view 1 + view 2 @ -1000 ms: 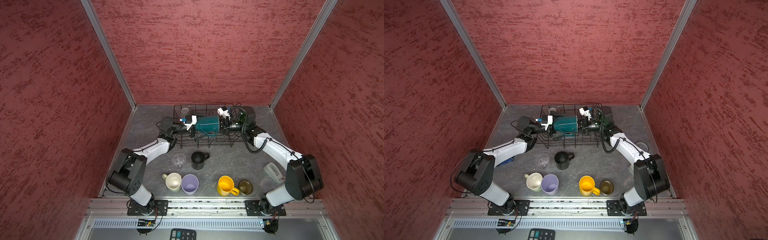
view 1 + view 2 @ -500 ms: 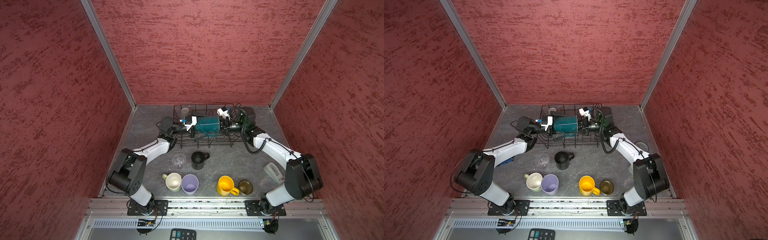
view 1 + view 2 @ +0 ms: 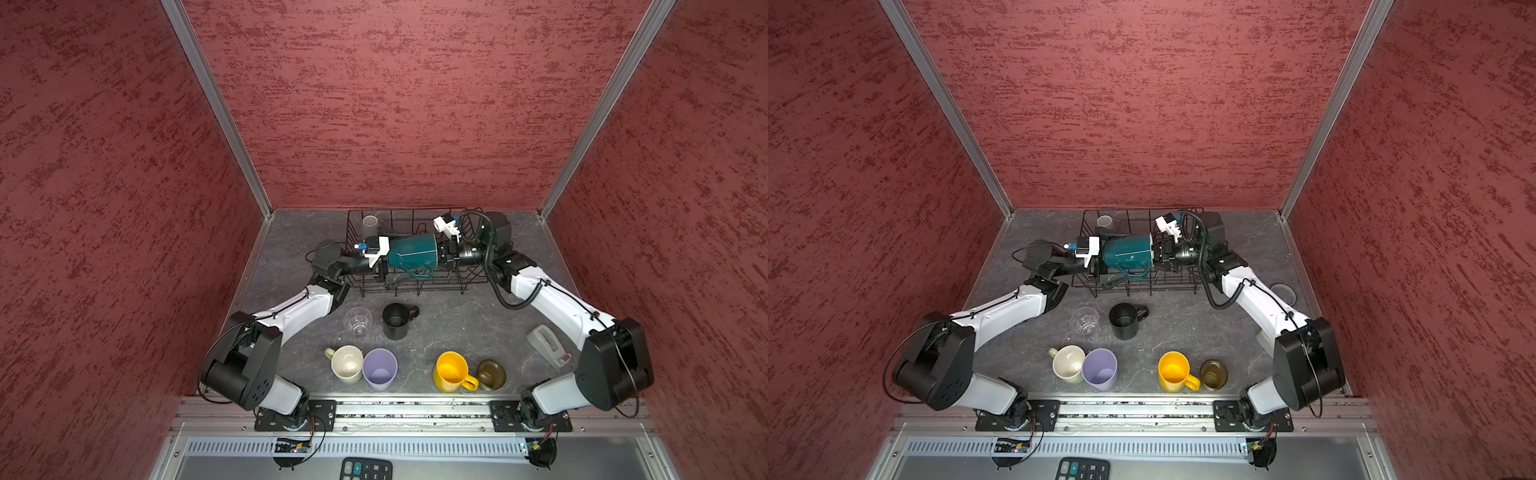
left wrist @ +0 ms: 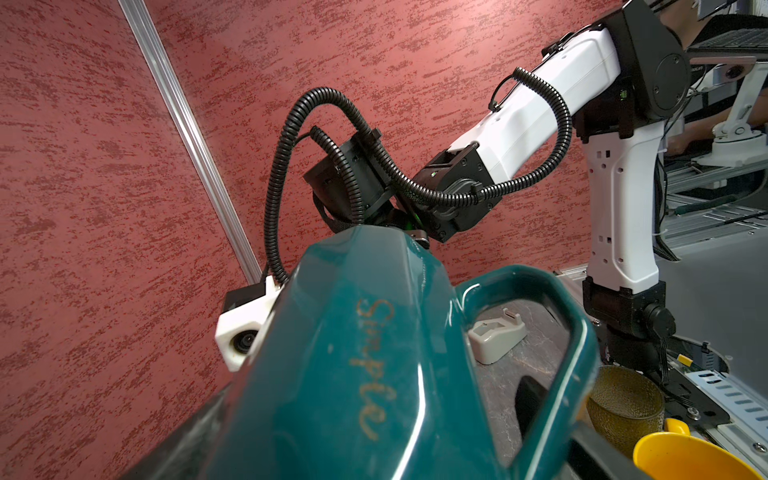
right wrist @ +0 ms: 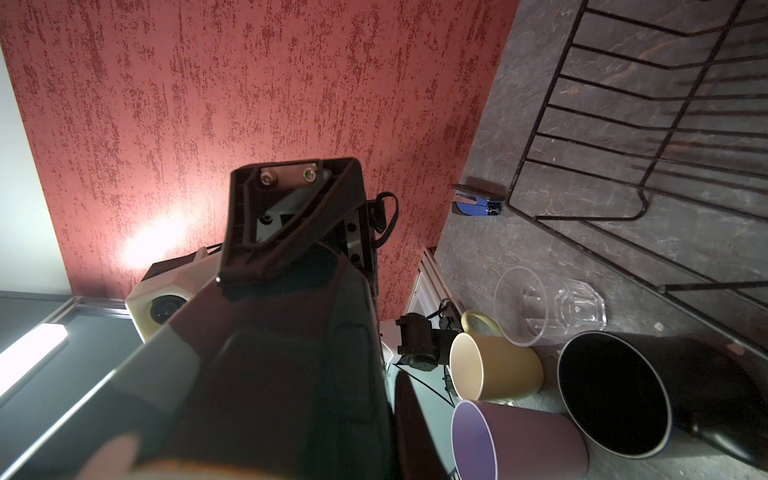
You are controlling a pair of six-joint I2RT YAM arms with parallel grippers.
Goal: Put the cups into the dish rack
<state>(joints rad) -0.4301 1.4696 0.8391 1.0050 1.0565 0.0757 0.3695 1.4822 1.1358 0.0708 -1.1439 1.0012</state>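
Observation:
A teal mug [image 3: 411, 251] [image 3: 1127, 251] lies on its side in the air over the black wire dish rack [image 3: 419, 286] [image 3: 1142, 286], between both grippers. My right gripper [image 3: 441, 253] is shut on its rim. My left gripper [image 3: 384, 259] stands open around its base, and the mug [image 4: 353, 374] fills that wrist view. A grey mug [image 3: 370, 224] sits in the rack's back left corner. In front of the rack on the table stand a clear glass [image 3: 357, 324], black mug [image 3: 397, 322], pale-green mug [image 3: 347, 363], lilac tumbler [image 3: 379, 369], yellow mug [image 3: 451, 372] and brown mug [image 3: 491, 374].
A grey tape dispenser [image 3: 546, 345] lies by the right arm's base. A blue stapler [image 5: 478, 203] sits on the table left of the rack. A calculator [image 3: 365, 469] lies below the front rail. Red walls close in three sides.

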